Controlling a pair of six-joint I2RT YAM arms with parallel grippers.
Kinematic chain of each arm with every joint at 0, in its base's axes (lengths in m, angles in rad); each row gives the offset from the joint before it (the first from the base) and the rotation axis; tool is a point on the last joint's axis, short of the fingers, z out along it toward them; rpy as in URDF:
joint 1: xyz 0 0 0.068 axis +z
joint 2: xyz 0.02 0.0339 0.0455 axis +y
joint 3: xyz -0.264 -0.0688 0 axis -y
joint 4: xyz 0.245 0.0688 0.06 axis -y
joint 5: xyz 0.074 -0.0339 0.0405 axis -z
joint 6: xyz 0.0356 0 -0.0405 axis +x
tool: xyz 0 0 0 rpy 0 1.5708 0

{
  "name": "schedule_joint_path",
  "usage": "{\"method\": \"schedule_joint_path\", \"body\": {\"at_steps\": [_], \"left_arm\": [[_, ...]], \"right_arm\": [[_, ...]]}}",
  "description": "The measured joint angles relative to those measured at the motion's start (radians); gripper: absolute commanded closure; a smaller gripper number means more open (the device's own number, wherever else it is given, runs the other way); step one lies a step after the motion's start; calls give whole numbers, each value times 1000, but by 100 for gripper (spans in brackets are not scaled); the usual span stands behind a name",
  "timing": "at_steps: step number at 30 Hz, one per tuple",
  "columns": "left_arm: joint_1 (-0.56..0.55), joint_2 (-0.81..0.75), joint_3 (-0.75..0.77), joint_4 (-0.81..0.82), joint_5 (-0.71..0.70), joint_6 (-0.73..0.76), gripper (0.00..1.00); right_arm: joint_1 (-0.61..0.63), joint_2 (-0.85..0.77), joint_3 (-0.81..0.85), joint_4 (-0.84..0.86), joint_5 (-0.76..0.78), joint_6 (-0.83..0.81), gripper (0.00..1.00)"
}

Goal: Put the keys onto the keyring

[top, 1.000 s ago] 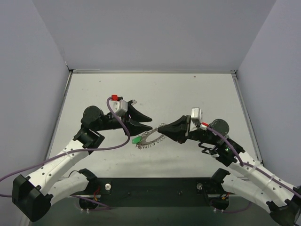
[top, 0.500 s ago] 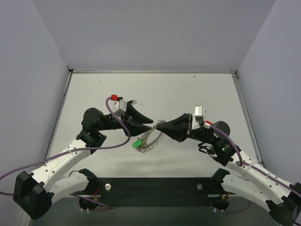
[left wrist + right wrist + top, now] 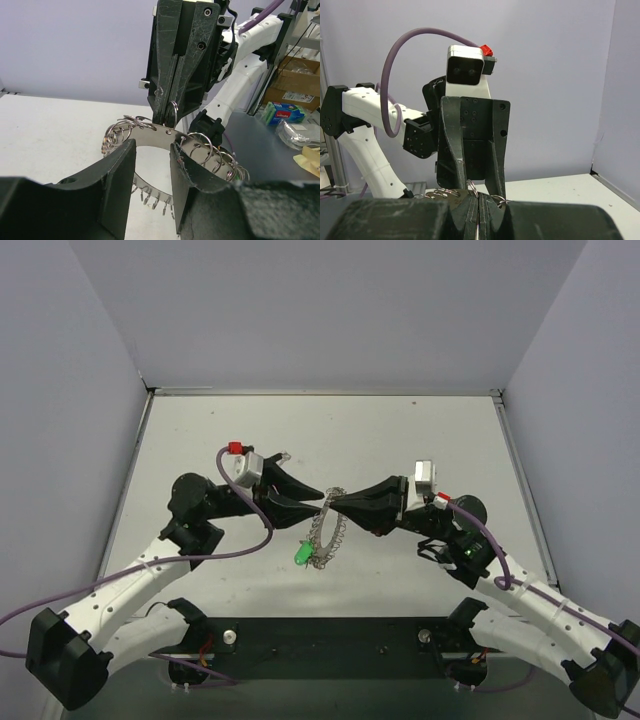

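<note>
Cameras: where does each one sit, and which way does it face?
Top external: above and behind, looking down at the table; both arms show.
Left wrist: on the left arm, facing the right end effector over its own fingers.
Right wrist: on the right arm, facing the left end effector over its own fingers.
All show the keyring.

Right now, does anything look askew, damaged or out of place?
Nothing stands out. The keyring hangs from the shut right end effector, with a green key at its low end. The open left end effector faces it.
</note>
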Motion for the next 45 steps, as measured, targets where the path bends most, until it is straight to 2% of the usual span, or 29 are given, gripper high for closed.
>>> {"method": "schedule_joint_path", "body": {"at_steps": [6, 16, 24, 31, 33, 37, 41, 45], "left_arm": [[-4, -40, 0, -53, -48, 43, 57], [-9, -126, 37, -252, -176, 177, 57], [-9, -111, 124, -320, -141, 218, 57], [-9, -95, 157, -383, -129, 244, 57], [-9, -82, 176, -399, -126, 250, 62], [-9, -52, 202, -417, -116, 259, 63], [-9, -28, 216, -443, -104, 266, 62], [-9, -14, 232, -476, -93, 275, 56]], "right_arm": [[-5, 5, -17, 45, 1, 8, 100], [-46, 53, -56, 160, -5, 80, 100], [-88, 121, -63, 287, -50, 178, 100], [-93, 129, -63, 306, -85, 205, 100], [-93, 129, -63, 309, -90, 207, 100], [-93, 129, -63, 309, -97, 206, 100], [-93, 129, -63, 309, -97, 205, 100], [-93, 129, -63, 308, -97, 197, 100]]}}
